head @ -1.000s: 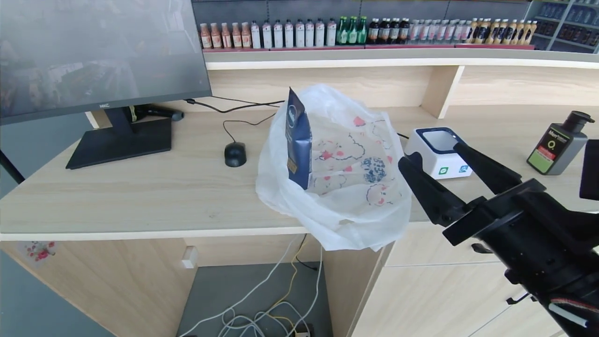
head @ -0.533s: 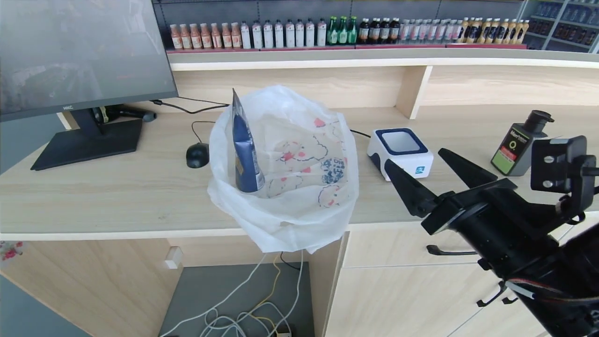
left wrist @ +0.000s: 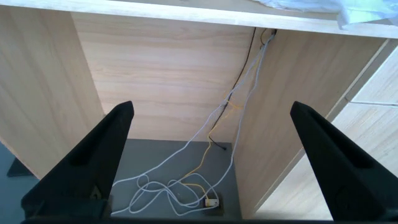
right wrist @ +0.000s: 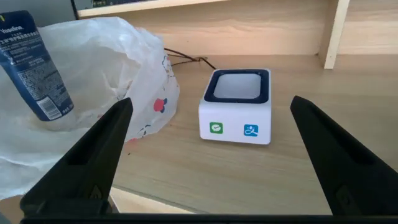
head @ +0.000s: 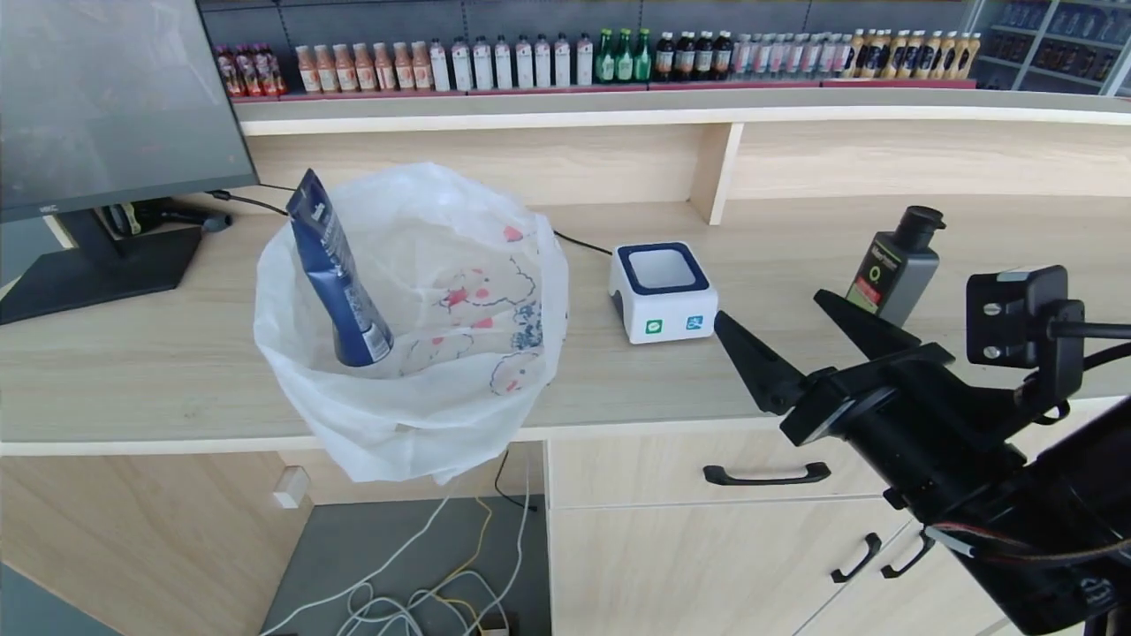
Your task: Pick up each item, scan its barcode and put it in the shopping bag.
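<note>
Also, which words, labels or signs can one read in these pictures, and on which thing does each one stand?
No text reads with certainty.
Blue pouch: white lettering and fine print, too small.
Scanner: one green and one blue icon square, no legible words.
Grey bottle: label print blurred.
Shopping bag: blue printed marks, unreadable.
Monitor: bezel logo too small.
Shelf bottles: labels too small.

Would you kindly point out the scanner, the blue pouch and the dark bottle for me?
scanner (head: 663, 291): head view, front edge of its top.
blue pouch (head: 340, 269): head view, middle of its body.
dark bottle (head: 897, 269): head view, body beside the label.
</note>
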Motion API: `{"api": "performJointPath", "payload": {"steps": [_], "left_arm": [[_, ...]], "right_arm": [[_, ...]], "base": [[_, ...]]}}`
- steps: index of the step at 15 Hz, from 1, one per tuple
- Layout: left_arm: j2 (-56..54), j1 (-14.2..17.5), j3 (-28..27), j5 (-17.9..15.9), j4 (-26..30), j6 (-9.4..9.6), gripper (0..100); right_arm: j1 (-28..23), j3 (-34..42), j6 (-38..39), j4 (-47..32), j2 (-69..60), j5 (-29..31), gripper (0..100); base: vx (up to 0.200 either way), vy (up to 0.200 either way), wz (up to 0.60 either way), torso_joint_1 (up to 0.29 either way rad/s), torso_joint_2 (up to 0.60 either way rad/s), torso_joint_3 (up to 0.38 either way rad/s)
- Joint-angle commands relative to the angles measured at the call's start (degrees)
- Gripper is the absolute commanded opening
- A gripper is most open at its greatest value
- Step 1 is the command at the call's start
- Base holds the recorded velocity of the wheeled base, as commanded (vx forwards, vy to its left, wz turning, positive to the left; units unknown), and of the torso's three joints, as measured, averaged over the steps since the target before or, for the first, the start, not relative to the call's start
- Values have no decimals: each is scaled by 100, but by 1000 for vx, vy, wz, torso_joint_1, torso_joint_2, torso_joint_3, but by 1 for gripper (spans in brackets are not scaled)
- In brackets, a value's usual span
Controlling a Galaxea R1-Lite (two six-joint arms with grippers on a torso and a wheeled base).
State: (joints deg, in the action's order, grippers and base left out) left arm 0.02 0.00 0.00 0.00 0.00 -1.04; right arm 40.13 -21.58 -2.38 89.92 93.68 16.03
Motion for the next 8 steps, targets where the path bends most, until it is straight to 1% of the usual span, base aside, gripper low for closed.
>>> {"api": "performJointPath", "payload": {"steps": [1, 3, 6, 8], "left_arm": [[-2, 0, 0, 0, 0, -2, 100], [-2, 0, 0, 0, 0, -2, 100], [-2, 0, 0, 0, 0, -2, 100], [-2, 0, 0, 0, 0, -2, 100]], "right_arm": [[3, 4, 0, 8, 36, -3, 100], [-32, 4, -8, 8, 27, -3, 100], [-348, -13, -175, 8, 36, -3, 100], [-427, -13, -175, 8, 62, -3, 100]], "base": [[0, -200, 0, -7, 2, 2], [0, -200, 0, 0, 7, 5], [0, -200, 0, 1, 4, 2], [0, -200, 0, 0, 5, 2]]}}
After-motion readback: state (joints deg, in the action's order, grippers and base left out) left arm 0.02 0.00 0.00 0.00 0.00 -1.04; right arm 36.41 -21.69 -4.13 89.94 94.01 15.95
